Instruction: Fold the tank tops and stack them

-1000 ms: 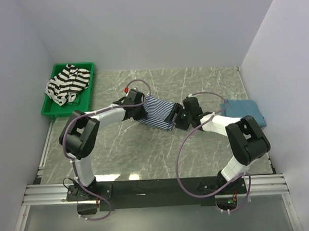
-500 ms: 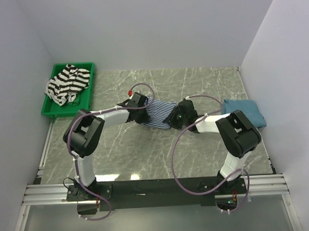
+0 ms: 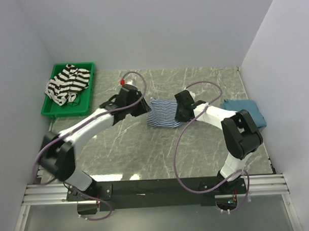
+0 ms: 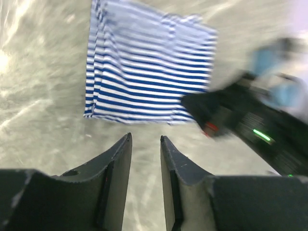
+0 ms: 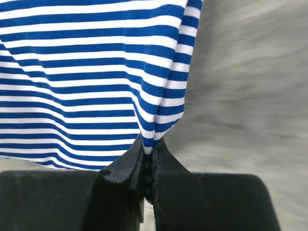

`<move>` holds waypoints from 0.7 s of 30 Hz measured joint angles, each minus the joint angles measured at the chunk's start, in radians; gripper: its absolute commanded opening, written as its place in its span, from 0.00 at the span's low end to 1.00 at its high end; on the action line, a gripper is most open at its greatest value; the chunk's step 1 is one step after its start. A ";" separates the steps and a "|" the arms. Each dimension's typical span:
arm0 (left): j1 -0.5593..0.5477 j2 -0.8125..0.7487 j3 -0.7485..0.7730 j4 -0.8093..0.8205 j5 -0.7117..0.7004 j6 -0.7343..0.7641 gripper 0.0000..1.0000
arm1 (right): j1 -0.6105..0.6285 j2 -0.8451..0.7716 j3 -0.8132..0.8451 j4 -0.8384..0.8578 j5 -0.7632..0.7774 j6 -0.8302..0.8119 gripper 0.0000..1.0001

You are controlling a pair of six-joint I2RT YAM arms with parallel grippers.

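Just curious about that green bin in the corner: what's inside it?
A crumpled black-and-white striped tank top lies in the green bin. Whatever is beneath the cloth is covered.

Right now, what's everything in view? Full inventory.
blue-and-white striped tank top: 1, blue/white, folded, mid-table
black-and-white striped tank top: 1, black/white, crumpled in the bin
teal tank top: 1, teal, folded, table's right side
bin: 1, green, far left
table: 1, grey marble
left fingers: 2, black, open and empty, just short of the blue-and-white top
right fingers: 2, black, shut on that top's edge
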 measured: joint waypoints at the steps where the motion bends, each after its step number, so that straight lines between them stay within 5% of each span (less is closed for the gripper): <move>1: 0.000 -0.058 -0.008 -0.003 0.006 0.002 0.37 | -0.005 -0.010 0.010 -0.032 0.026 -0.027 0.00; 9: 0.000 -0.485 -0.238 -0.006 0.098 0.033 0.38 | -0.156 -0.092 0.037 -0.210 0.230 -0.258 0.00; 21: 0.000 -0.705 -0.468 -0.022 0.214 0.083 0.38 | -0.337 -0.092 0.124 -0.341 0.443 -0.413 0.00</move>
